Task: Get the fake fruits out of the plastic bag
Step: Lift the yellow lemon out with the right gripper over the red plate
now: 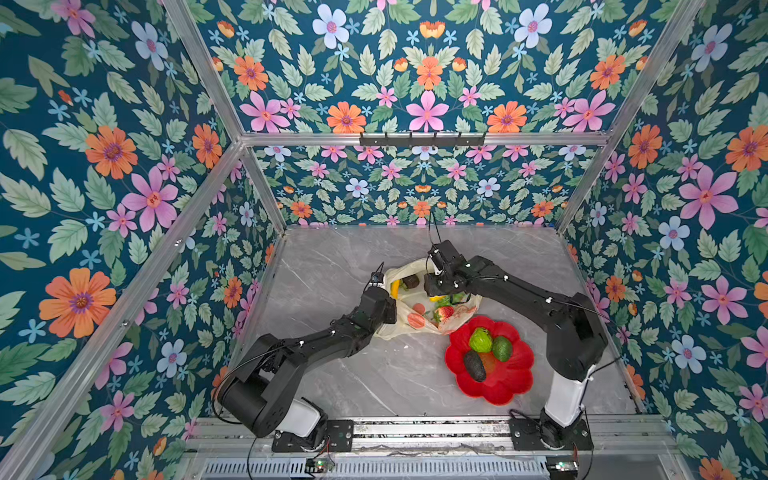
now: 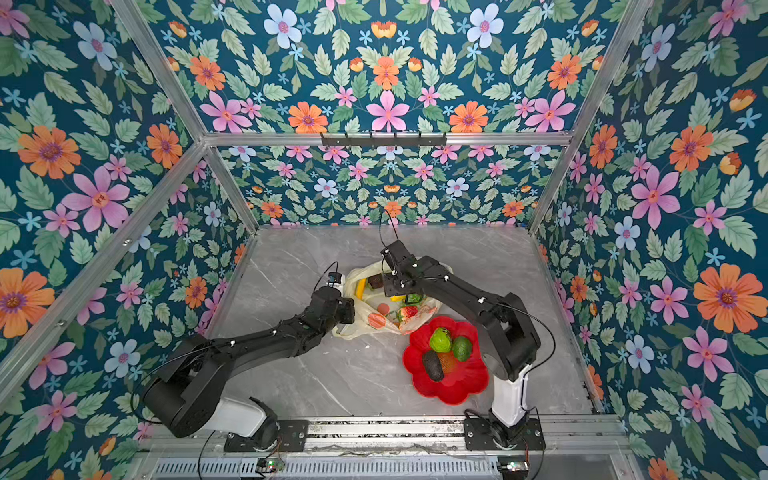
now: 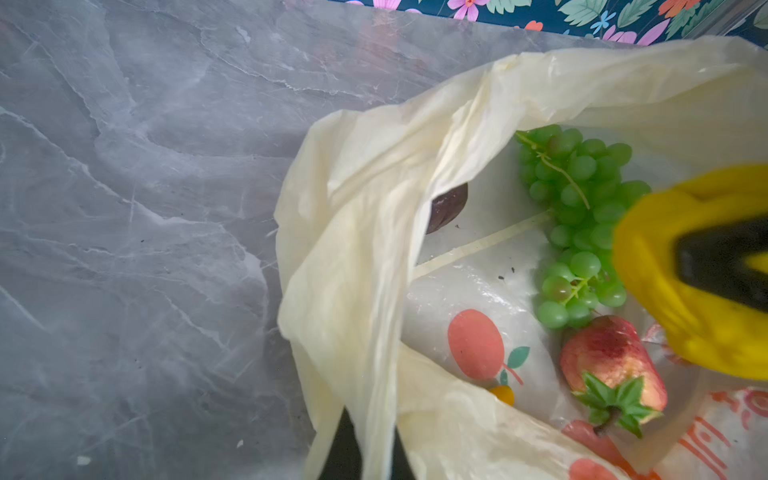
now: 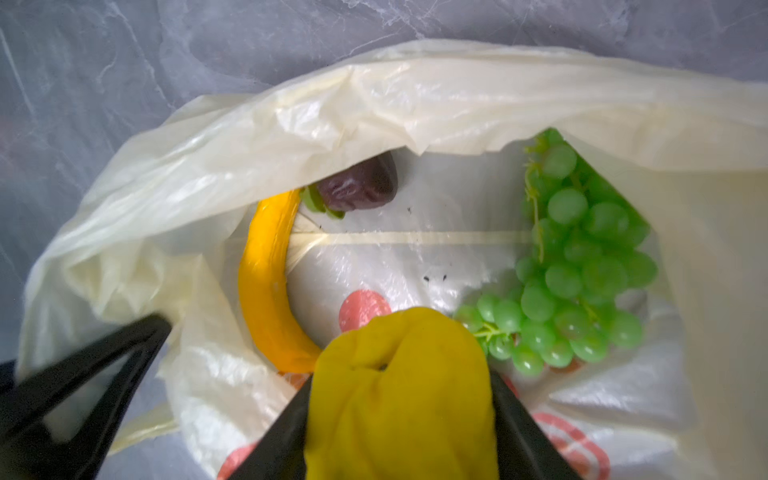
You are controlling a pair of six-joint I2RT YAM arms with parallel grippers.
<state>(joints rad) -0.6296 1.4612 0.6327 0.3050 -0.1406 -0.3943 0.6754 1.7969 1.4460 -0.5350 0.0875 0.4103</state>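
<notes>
Clamped from both sides on a lumpy yellow fruit (image 4: 399, 415), the jaws of the right gripper (image 4: 401, 376) stood inside the open mouth of the plastic bag (image 4: 374, 104). The left gripper (image 3: 370, 451) was clenched on a fold of the bag's rim, with the thin film pinched between its fingers.

More fake fruits lay on the bag's floor. A banana (image 4: 266, 291) curved along one wall, and a dark wrinkled fruit (image 4: 357, 187) at its tip was partly hidden under the rim. A green grape bunch (image 4: 582, 270) was spread on the opposite side, and a strawberry (image 3: 611, 365) with green leaves lay just beside the grapes.

In both top views the bag sat near the middle of the frame on the grey marbled table (image 1: 353, 374), its mouth open upward, with one arm reaching to it from each side. A red flower-shaped dish (image 1: 498, 390) sat just beside the bag, toward the lower right of the frame. It held a bumpy green fruit (image 1: 481, 340) touching a smoother green fruit (image 1: 502, 348), and a dark avocado (image 1: 474, 365) lay below them.
</notes>
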